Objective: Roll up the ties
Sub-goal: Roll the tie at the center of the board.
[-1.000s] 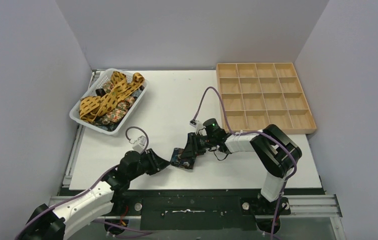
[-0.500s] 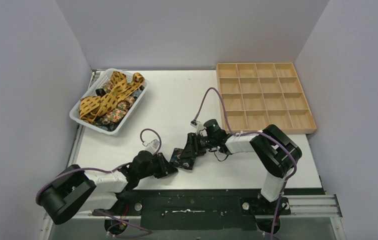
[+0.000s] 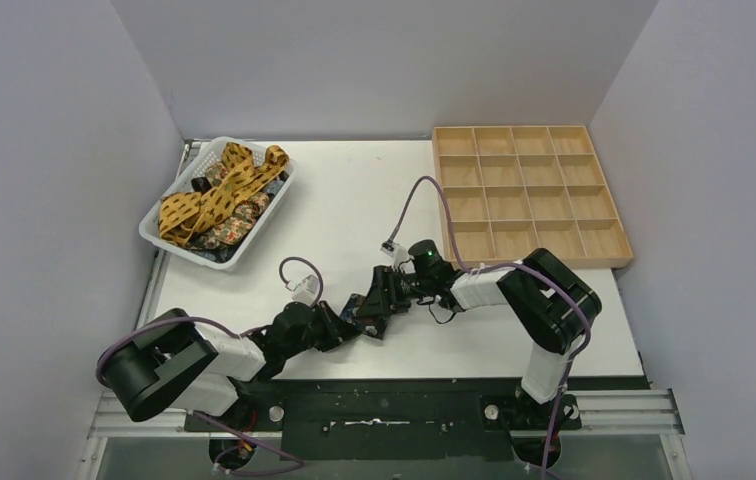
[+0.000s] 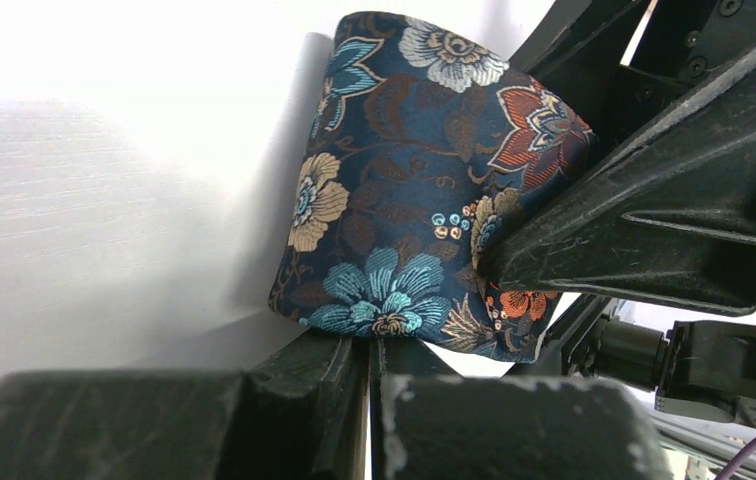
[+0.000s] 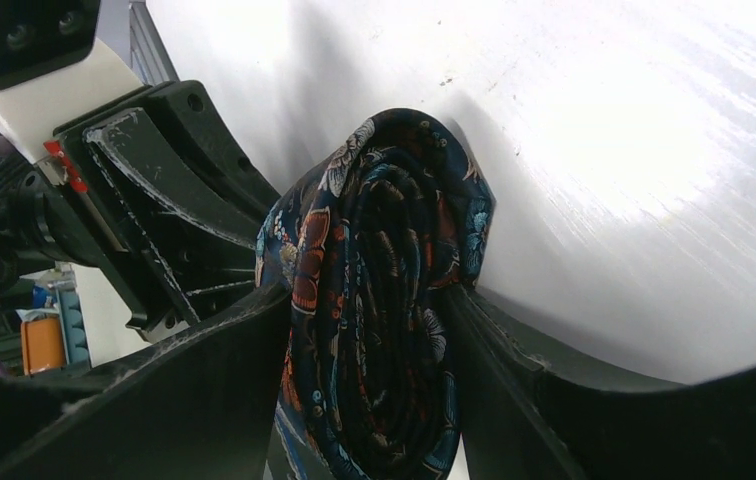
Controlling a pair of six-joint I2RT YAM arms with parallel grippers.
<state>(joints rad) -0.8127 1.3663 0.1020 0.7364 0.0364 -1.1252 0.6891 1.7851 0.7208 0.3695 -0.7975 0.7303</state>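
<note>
While your right gripper [image 5: 369, 300] stands with its jaws partway apart around the rolled tie [image 4: 404, 190], both fingers lie against the roll's sides, so it holds the roll on the table [image 3: 334, 210] near the front edge. Your left gripper [image 4: 366, 345] is closed tight, its tips touching the roll's edge; you cannot tell whether any fabric is caught between them. Other ties [image 3: 216, 195] lie heaped in the white basket [image 3: 254, 250] at far left.
</note>
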